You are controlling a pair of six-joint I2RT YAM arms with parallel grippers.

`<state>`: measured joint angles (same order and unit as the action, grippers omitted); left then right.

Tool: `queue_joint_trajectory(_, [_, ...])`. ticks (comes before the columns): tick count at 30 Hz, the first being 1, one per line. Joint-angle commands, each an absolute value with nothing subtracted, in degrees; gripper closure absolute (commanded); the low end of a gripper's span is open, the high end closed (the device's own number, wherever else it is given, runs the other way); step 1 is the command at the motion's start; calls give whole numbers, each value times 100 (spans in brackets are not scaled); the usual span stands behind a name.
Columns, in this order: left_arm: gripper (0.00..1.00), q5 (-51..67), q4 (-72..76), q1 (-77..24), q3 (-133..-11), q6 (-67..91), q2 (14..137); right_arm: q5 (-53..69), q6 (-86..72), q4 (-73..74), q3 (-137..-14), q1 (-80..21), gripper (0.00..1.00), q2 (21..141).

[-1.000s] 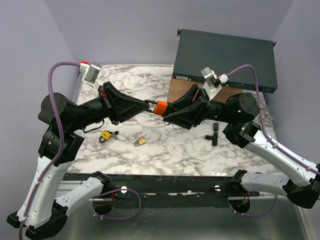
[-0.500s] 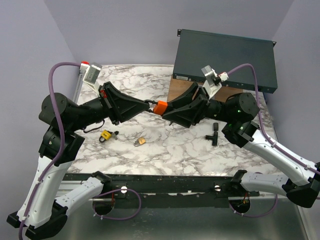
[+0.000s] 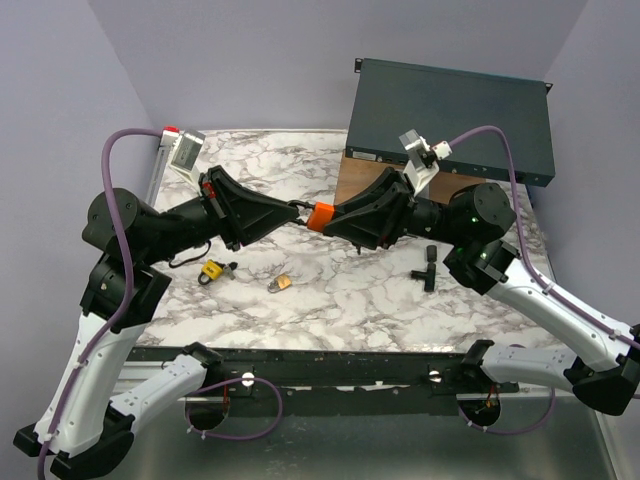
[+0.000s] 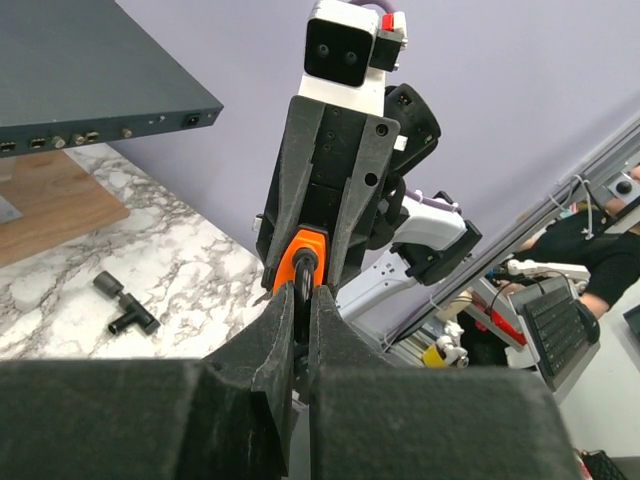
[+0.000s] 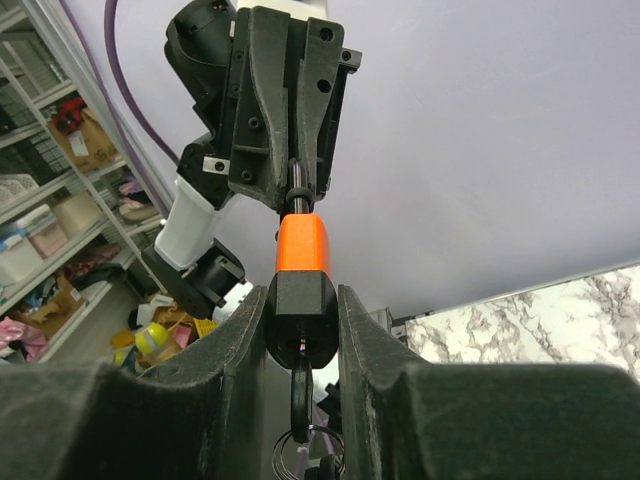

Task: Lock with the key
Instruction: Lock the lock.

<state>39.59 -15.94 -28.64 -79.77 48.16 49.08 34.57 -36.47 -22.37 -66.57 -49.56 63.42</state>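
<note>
An orange padlock point(image 3: 320, 215) with a black base is held in mid-air above the marble table point(image 3: 340, 290) between both arms. My left gripper point(image 3: 298, 210) is shut on its dark shackle; in the left wrist view the orange body point(image 4: 305, 254) shows just past my gripper point(image 4: 300, 300). My right gripper point(image 3: 336, 221) is shut on the lock body point(image 5: 301, 300). A black key point(image 5: 301, 385) sticks in the keyhole in the base, with a key ring point(image 5: 305, 455) hanging from it.
A yellow padlock point(image 3: 212, 269) and a small brass padlock point(image 3: 282, 283) lie on the table at the left. A black T-shaped part point(image 3: 427, 268) lies at the right. A dark flat box point(image 3: 450, 120) rests on a wooden block point(image 3: 362, 180) at the back.
My right arm's wrist has shifted slightly left and turned a little with the lock body. The left arm and the padlock's place have hardly changed.
</note>
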Motion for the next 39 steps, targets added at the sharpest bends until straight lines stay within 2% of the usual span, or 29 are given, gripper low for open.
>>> queue_joint_trajectory(1, [100,3793,-1494,-2968,-7769,4400,4769,3558,-3868,-2075,-6999,-5001,99,6467])
queue_joint_trajectory(20, [100,3209,-2303,-3391,-7873,3606,4783,3726,-3992,-1720,-7301,-5063,99,6659])
queue_joint_trajectory(24, [84,3035,-2793,-3387,-8230,3323,4788,3669,-3785,-1432,-7382,-5063,99,6565])
queue_joint_trajectory(26, [80,2980,-2963,-3386,-8383,3221,4794,3666,-3747,-1355,-7383,-5062,99,6523])
queue_joint_trajectory(39, [78,2931,-3782,-3393,-8809,2794,4868,3487,-3409,-736,-7529,-5067,99,6371])
